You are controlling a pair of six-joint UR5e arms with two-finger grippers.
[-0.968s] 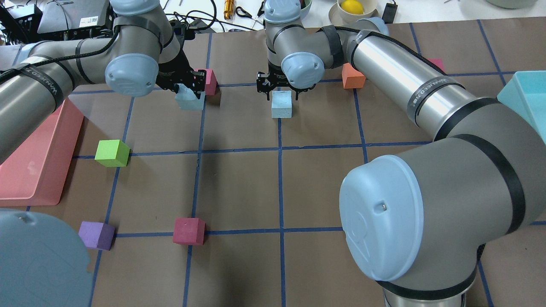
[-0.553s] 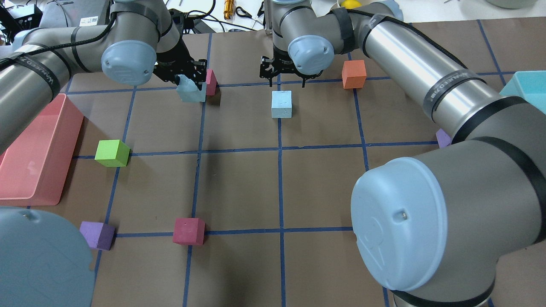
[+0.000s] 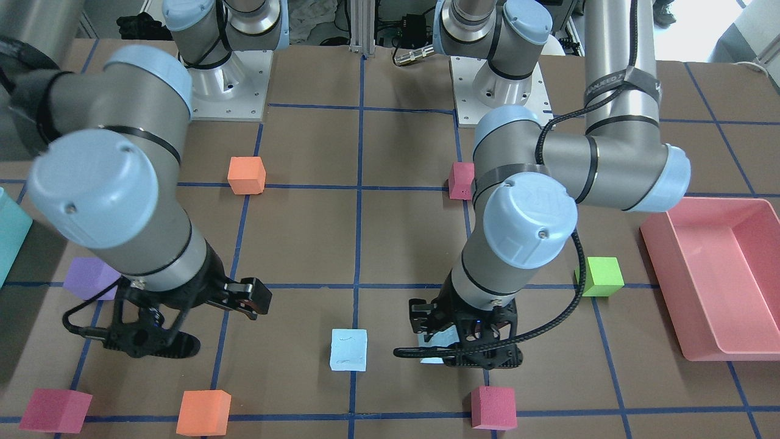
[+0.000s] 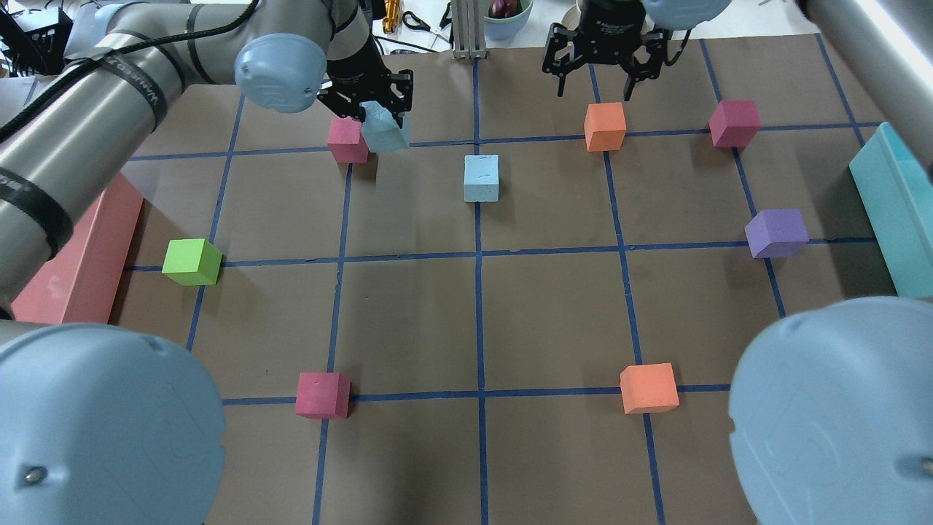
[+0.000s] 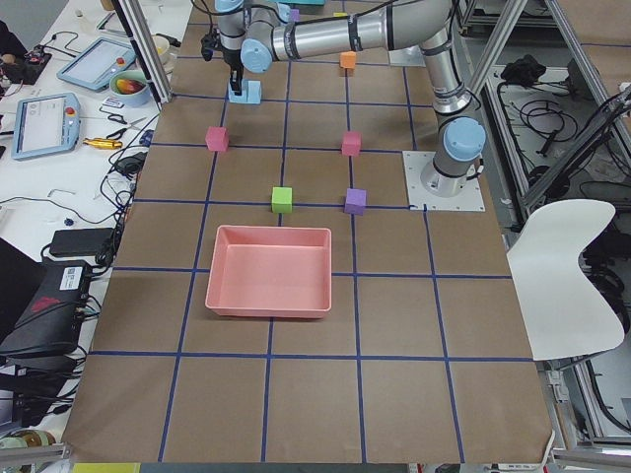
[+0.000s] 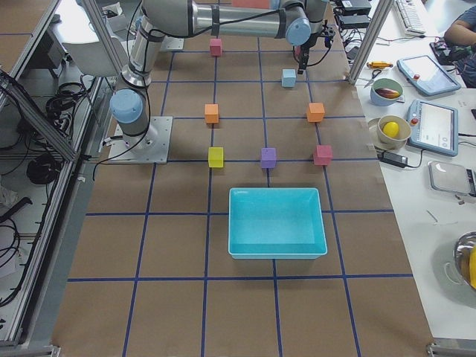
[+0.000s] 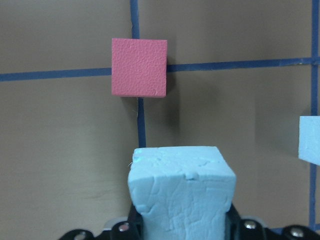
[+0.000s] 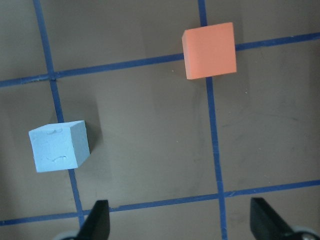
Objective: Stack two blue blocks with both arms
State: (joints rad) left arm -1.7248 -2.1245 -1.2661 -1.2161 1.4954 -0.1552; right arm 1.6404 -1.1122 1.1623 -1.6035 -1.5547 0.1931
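Note:
One pale blue block (image 4: 481,177) rests on the table near the far middle; it also shows in the front view (image 3: 348,349) and in the right wrist view (image 8: 59,146). My left gripper (image 4: 369,106) is shut on the second blue block (image 4: 384,133) and holds it off the table, left of the resting one and beside a pink cube (image 4: 347,139). The held block fills the lower left wrist view (image 7: 181,192). My right gripper (image 4: 598,69) is open and empty, raised beyond an orange cube (image 4: 605,126), right of the resting block.
A pink tray (image 4: 80,248) lies at the left edge and a teal box (image 4: 893,211) at the right edge. A green cube (image 4: 191,261), a purple cube (image 4: 776,233), pink cubes (image 4: 735,122) (image 4: 322,394) and an orange cube (image 4: 649,388) are scattered on the grid.
My right gripper has risen off the resting blue block and swung away to the far right, open. My left gripper has lifted its blue block and carried it right.

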